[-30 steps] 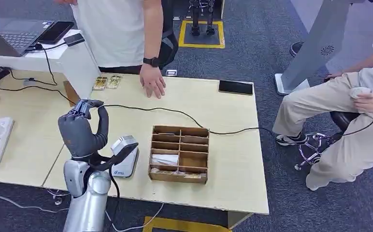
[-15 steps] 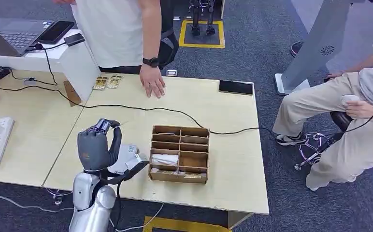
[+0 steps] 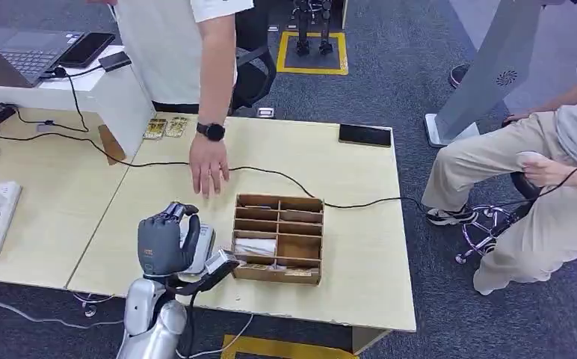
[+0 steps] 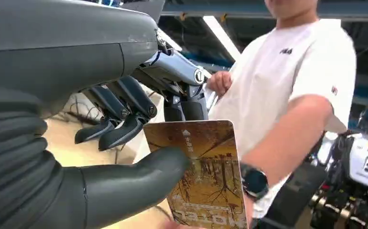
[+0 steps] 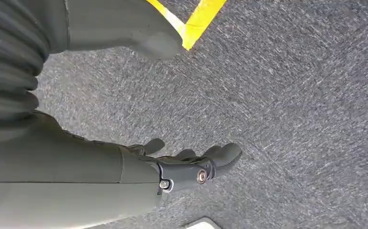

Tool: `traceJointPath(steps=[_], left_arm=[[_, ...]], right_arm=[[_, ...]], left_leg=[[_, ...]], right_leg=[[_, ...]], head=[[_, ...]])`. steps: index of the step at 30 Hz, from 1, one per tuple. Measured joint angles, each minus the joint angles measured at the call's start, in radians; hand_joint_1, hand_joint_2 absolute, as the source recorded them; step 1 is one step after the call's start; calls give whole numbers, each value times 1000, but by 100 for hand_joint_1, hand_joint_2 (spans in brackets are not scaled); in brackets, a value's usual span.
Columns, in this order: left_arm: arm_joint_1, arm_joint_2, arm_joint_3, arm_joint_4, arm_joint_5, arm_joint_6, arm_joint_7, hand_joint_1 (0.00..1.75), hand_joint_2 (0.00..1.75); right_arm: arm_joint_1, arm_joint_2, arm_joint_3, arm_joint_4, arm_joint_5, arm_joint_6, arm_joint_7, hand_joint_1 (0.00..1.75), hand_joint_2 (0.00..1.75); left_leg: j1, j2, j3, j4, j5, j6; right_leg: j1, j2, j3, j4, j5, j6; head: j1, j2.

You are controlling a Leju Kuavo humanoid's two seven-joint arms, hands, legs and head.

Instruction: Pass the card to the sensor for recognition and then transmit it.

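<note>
Nearest us, our left hand [image 3: 167, 243] pinches the brown card [image 4: 206, 174] between thumb and fingers above the white sensor [image 3: 203, 247], beside the wooden divider tray [image 3: 278, 239]; beyond, a person's hand [image 3: 209, 164]; our right hand [image 5: 172, 167] hangs empty, fingers apart.

golden-brown card [image 4: 206, 181], pinched upright, over sensor [image 3: 205, 241]
</note>
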Motion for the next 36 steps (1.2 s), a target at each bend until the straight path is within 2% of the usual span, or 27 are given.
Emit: traceJointPath(steps=[8,19,36], left_arm=[[9,2,0,75,-19,0,53,175,175],[13,3,-1,128,-51,0,125,175,175],[12,6,-17,218,-29,0,137,175,175]], right_arm=[[1,7,-2,-10,1,15,5,0,175],[2,16,-10,-29,16,25,8,0,175],[1,19,-34,-32,36,33,-1,0,175]], left_leg=[[0,0,0,0,0,0],[0,0,0,0,0,0],[0,0,0,0,0,0]], right_leg=[[0,0,0,0,0,0],[0,0,0,0,0,0],[0,0,0,0,0,0]], head=[[0,0],[0,0],[0,0]])
